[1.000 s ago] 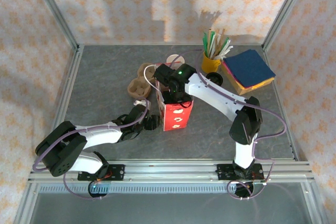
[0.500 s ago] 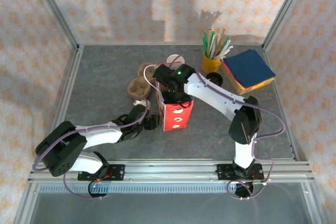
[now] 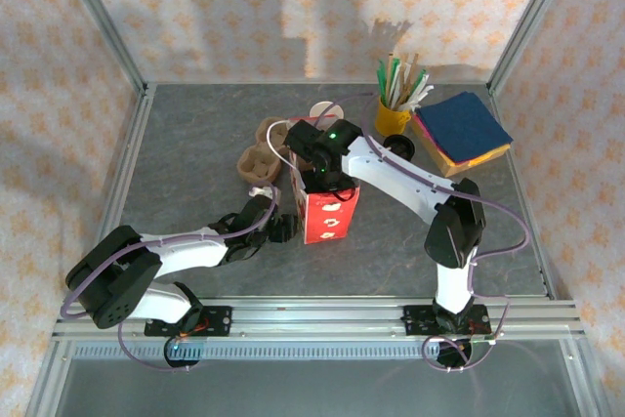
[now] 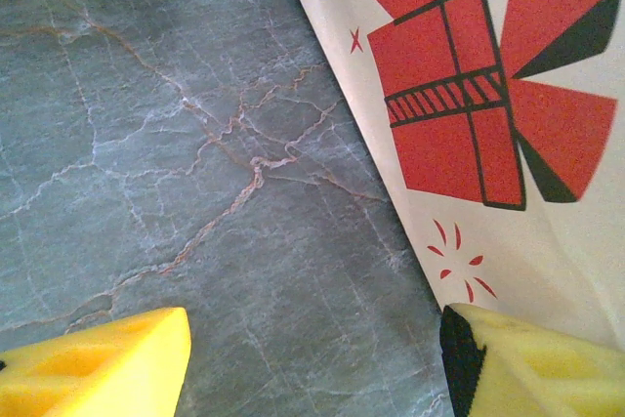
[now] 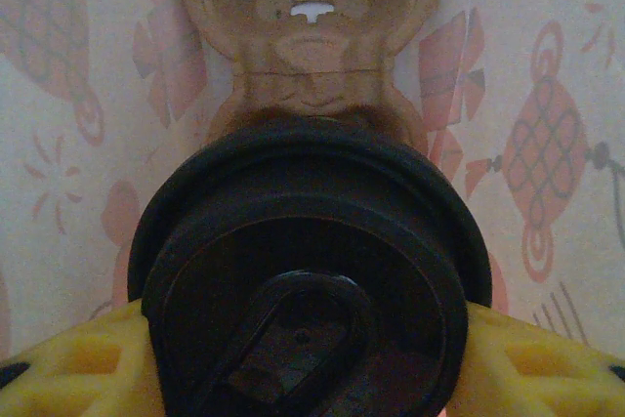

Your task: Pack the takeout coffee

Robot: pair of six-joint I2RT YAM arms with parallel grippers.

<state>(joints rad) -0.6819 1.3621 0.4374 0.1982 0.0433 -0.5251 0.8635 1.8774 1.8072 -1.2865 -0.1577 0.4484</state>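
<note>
Top view bright, soft shadows on back wall (image 3: 293, 7); rt wrist view dim, warm-tinted, takeout coffee (image 5: 308, 231) slightly blurred.

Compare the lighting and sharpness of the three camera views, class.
Top external: sharp, with bright light patches and soft shadows on the back wall. Left wrist: evenly lit, table and paper bag crisp, yellow fingers soft at the edge. Right wrist: dim, warm light glowing through the bag's paper; the takeout coffee looms dark and slightly blurred.

Yellow mug (image 3: 393, 118) of sticks stands at the back right, just beside stacked napkins (image 3: 463, 131); brown carriers (image 3: 259, 165) lie left of the red bag (image 3: 330, 217)
</note>
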